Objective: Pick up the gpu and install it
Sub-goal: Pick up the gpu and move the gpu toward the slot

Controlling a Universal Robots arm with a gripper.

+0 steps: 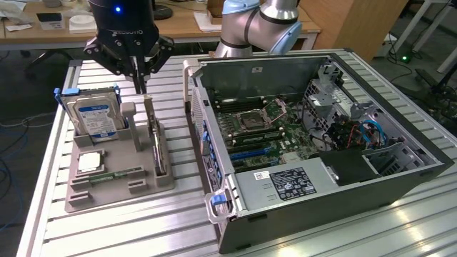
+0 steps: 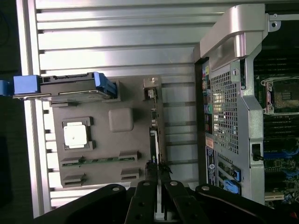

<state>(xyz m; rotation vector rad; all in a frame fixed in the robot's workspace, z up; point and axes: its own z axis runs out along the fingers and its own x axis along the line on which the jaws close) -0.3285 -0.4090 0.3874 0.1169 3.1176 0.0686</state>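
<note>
Closest in the exterior view is the open case, lying on the slatted surface with its motherboard showing. Just beside it, to the exterior view's left, is a grey tray holding the spare parts: a memory stick and a cpu toward the front, and a hard drive standing up at the back.

The gpu is in the tray's slot on the side nearest the case. It stands on its long edge, with its long axis running front to back, parallel to the case wall.

The gripper hangs over the gpu with its fingers pinched together (can't tell if they actually touch the card). Behind that are the arm and a wooden desk.

The wrist view adds a few things. It shows the gpu edge-on as a thin strip leading straight to the closed gripper. It also shows the case's perforated rear panel. The exterior view gives the card's dark face instead.
</note>
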